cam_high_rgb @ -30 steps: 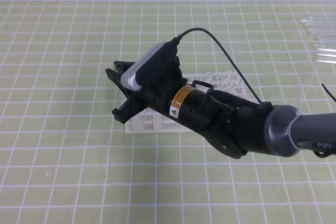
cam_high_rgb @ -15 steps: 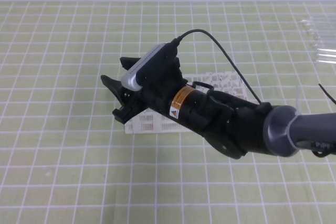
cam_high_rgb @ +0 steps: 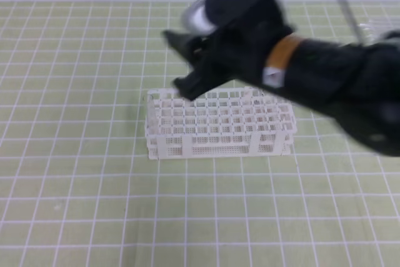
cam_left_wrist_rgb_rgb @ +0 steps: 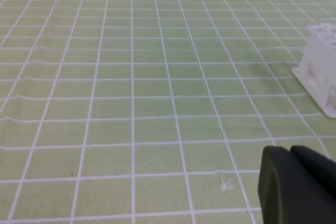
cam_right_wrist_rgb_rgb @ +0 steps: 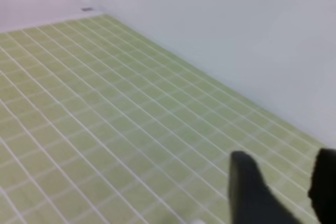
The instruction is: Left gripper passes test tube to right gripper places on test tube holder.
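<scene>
The white test tube holder stands in the middle of the green grid mat, and its end shows at the right edge of the left wrist view. My right gripper hangs blurred above the holder's far left corner, open, with nothing between its fingers. The right wrist view shows the right gripper as two dark fingers with a wide gap. In the left wrist view, the left gripper rests low over the mat left of the holder, its black fingers pressed together. I cannot make out the test tube in any view.
A bunch of clear tubes lies at the far right edge of the mat, partly behind the right arm. A pale wall runs along the mat's far side.
The right gripper has lifted up and back from the holder's left end, uncovering the whole holder. Its jaws stayed open.
</scene>
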